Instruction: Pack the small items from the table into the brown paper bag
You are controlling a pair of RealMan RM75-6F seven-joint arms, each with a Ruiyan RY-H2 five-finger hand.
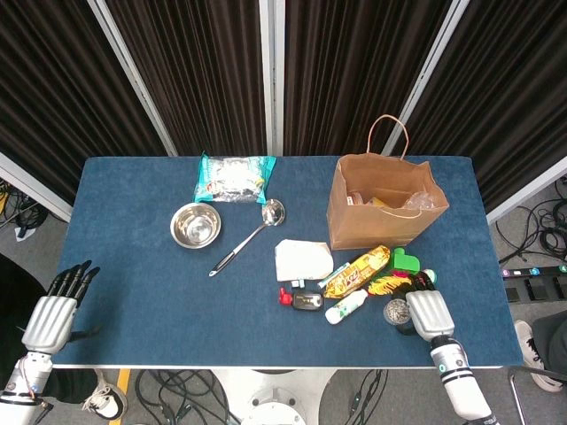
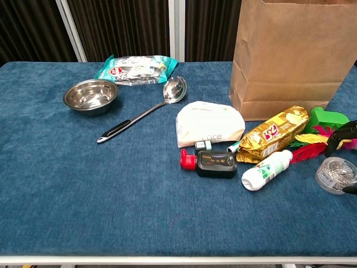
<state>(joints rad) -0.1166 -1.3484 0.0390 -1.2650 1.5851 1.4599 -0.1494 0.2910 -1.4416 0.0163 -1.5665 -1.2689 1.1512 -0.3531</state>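
The brown paper bag (image 1: 385, 208) stands upright and open at the back right, also seen in the chest view (image 2: 293, 53). In front of it lie a white pouch (image 2: 209, 124), a gold snack packet (image 2: 273, 134), a white bottle (image 2: 266, 169), a dark case with a red cap (image 2: 215, 163), a green block (image 2: 329, 119), coloured feathers (image 2: 312, 144) and a clear round tub of clips (image 2: 336, 174). My right hand (image 1: 428, 312) hovers beside the tub with its dark fingertips (image 2: 341, 134) spread over the feathers, holding nothing. My left hand (image 1: 53, 314) hangs open off the table's left front corner.
A steel bowl (image 1: 196, 225), a ladle (image 1: 248, 237) and a teal snack pack (image 1: 234, 177) lie on the left half of the blue table (image 1: 133, 292). Dark curtains stand behind. The bag holds some items inside.
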